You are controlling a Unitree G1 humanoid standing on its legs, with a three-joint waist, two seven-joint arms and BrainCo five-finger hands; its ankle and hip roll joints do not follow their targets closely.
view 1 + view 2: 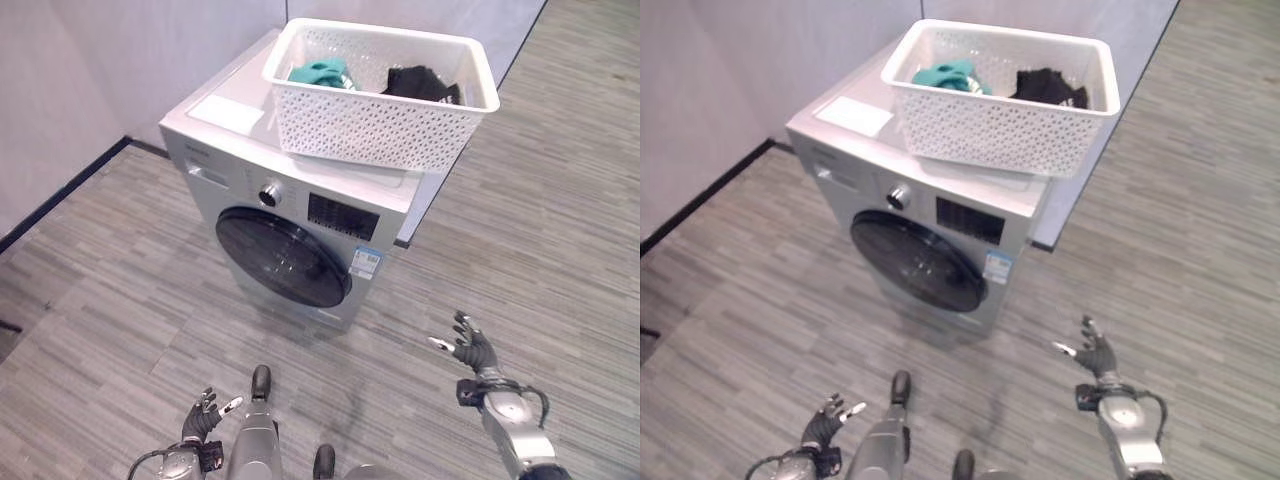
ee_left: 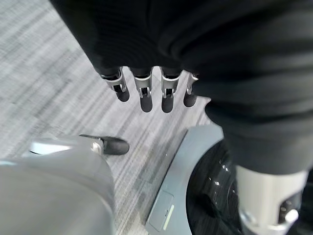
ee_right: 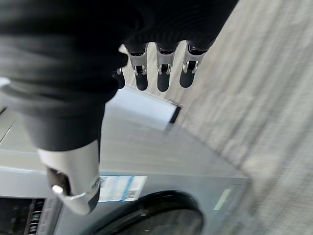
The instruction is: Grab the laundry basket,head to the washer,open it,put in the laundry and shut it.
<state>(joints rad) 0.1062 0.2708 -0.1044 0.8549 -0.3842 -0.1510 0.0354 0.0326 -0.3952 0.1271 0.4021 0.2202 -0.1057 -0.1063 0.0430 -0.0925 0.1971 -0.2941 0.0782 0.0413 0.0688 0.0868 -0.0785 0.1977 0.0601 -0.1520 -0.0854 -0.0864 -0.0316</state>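
Washer: silver front-loader, standing on grey wood-grain floor, turned at an angle so that the front faces near and slightly left; far side close to a pale wall. Round dark door: closed, low on the front, below a control knob and dark display panel. Laundry basket: white perforated plastic, resting on top of the washer toward its right, long axis running left to right, one corner overhanging the right edge. Contents: teal garment at left, black garment at right. Right hand: raised off to the near right of the washer, fingers spread and straight, holding nothing. Left hand: low at near left, fingers loosely extended, empty. Door lies far and between the two hands, well apart from both; probably the next target, left hand judged somewhat more in line with it.
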